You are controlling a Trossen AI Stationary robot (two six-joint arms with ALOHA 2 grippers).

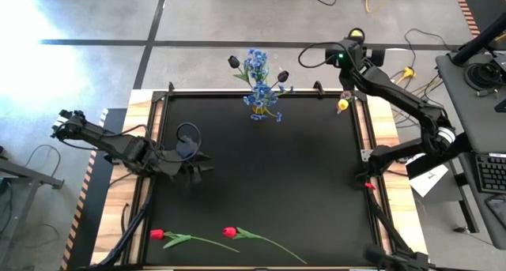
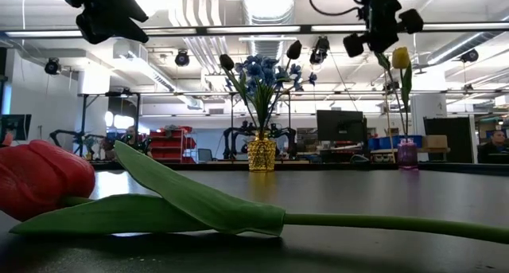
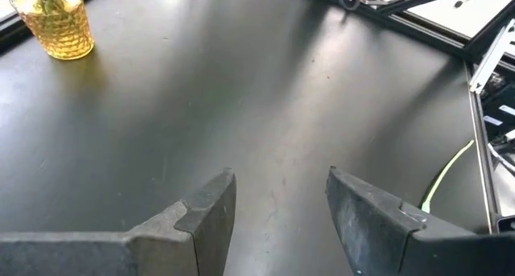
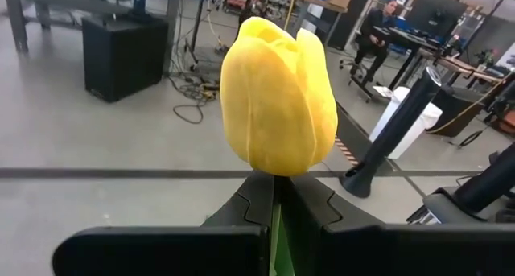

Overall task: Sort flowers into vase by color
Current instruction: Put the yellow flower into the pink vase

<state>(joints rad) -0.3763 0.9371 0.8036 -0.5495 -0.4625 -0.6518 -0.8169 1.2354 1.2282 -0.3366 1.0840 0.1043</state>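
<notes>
dark matting covers your desk [image 1: 261, 176], with workshop floor beyond. your right pincer [image 1: 343, 99] hangs at the far right corner, pressed together on the stem of a yellow tulip [image 4: 278, 95], head upright. the purple vase [image 2: 407, 153] appears to stand just below it, so expect a downward feed. two red tulips [image 1: 193, 238] lie at the near edge. your left pincer [image 3: 282, 208] is spread, holding nothing.

You had no readable text to go on: no label, brand, number or sign was legible anywhere in view.
</notes>
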